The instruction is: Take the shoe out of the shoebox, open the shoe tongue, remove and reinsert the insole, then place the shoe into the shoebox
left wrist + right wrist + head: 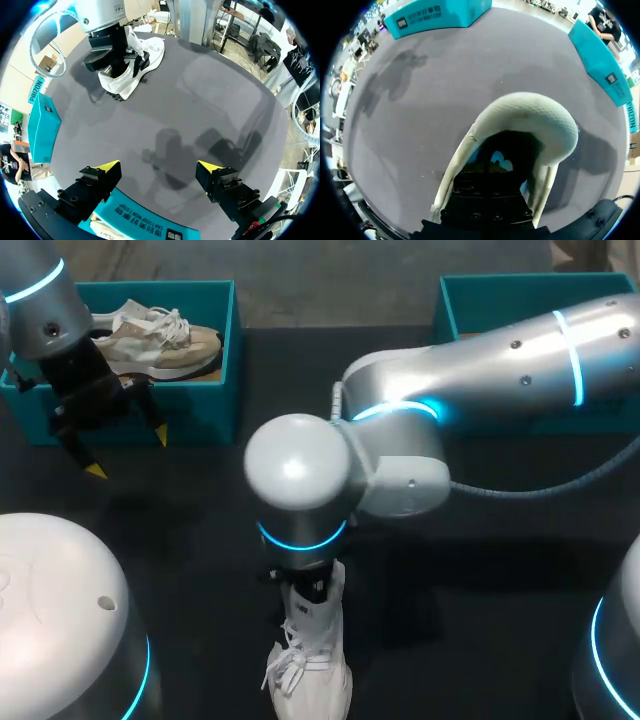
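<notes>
White shoe [308, 660]: lay on the dark table [480, 570] with its laces loose; the heel end was hidden beneath the right arm's wrist and the toe was cut off at the view's edge.
Right gripper [487, 192]: sunk into the white shoe's mouth inside the heel collar; its jaws were shut.
Insole: too dark inside the white shoe to make out.
Left gripper [128, 452]: well apart from the white shoe, jaws released with nothing between them.
Teal shoebox [225, 350]: under the left gripper, far from the white shoe, holding a beige shoe [160, 340] partly covered by the arm.
Second shoebox [470, 300]: beyond the white shoe, mostly behind the right arm.
</notes>
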`<state>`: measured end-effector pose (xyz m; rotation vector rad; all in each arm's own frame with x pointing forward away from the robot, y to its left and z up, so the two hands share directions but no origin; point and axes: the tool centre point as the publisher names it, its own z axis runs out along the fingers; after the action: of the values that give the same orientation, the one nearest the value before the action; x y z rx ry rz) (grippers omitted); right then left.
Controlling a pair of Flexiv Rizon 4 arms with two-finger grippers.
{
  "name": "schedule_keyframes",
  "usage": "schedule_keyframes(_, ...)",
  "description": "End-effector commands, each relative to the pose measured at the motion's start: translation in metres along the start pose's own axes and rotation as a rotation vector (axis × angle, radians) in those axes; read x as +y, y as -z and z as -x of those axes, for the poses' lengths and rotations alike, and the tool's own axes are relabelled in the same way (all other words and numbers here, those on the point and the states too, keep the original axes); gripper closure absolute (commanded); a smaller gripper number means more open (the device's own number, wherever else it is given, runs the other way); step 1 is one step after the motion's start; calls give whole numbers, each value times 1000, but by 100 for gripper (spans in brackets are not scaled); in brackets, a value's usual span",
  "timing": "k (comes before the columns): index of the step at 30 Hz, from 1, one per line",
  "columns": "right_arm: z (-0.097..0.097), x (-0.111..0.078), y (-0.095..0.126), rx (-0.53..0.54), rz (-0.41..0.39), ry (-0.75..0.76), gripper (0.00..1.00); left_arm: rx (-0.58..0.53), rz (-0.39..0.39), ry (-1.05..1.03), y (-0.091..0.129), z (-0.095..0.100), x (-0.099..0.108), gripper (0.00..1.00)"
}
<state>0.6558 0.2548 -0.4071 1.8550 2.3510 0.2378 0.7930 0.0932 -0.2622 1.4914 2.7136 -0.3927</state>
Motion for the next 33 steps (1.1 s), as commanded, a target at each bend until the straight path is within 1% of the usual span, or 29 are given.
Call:
schedule_keyframes(1, 4, -13, -24, 187, 5, -216, 100, 3, 2, 0, 0, 0, 0, 0)
schedule_keyframes(2, 4, -13, -24, 205, -9, -216, 100, 3, 2, 0, 0, 0, 0, 0)
schedule_keyframes(3, 4, -13, -23, 215, -1, -212, 100, 3, 2, 0, 0, 0, 0, 0)
schedule_keyframes(5, 6, -14, -17, 202, -3, -215, 100, 3, 2, 0, 0, 0, 0, 0)
schedule_keyframes(6, 7, -14, -13, 193, 11, -215, 100, 3, 2, 0, 0, 0, 0, 0)
schedule_keyframes(10, 9, -13, 11, 132, 54, -205, 100, 3, 2, 0, 0, 0, 0, 0)
schedule_keyframes(13, 8, -9, 27, 77, 64, -197, 100, 3, 2, 0, 0, 0, 0, 0)
schedule_keyframes(18, 7, -8, 38, 3, 69, -200, 100, 3, 2, 0, 0, 0, 0, 0)
schedule_keyframes(20, 7, -7, 41, -10, 83, -199, 100, 3, 2, 0, 0, 0, 0, 0)
schedule_keyframes(23, 7, -5, 42, -51, 75, -205, 100, 3, 2, 0, 0, 0, 0, 0)
schedule_keyframes(26, 8, -4, 36, -80, 61, -208, 100, 3, 2, 0, 0, 0, 0, 0)
schedule_keyframes(28, 9, -5, 29, -99, 36, -214, 100, 3, 2, 0, 0, 0, 0, 0)
schedule_keyframes(31, 10, -8, 25, -86, 29, -223, 100, 3, 2, 0, 0, 0, 0, 0)
schedule_keyframes(33, 9, -10, 30, -71, 36, -221, 100, 3, 2, 0, 0, 0, 0, 0)
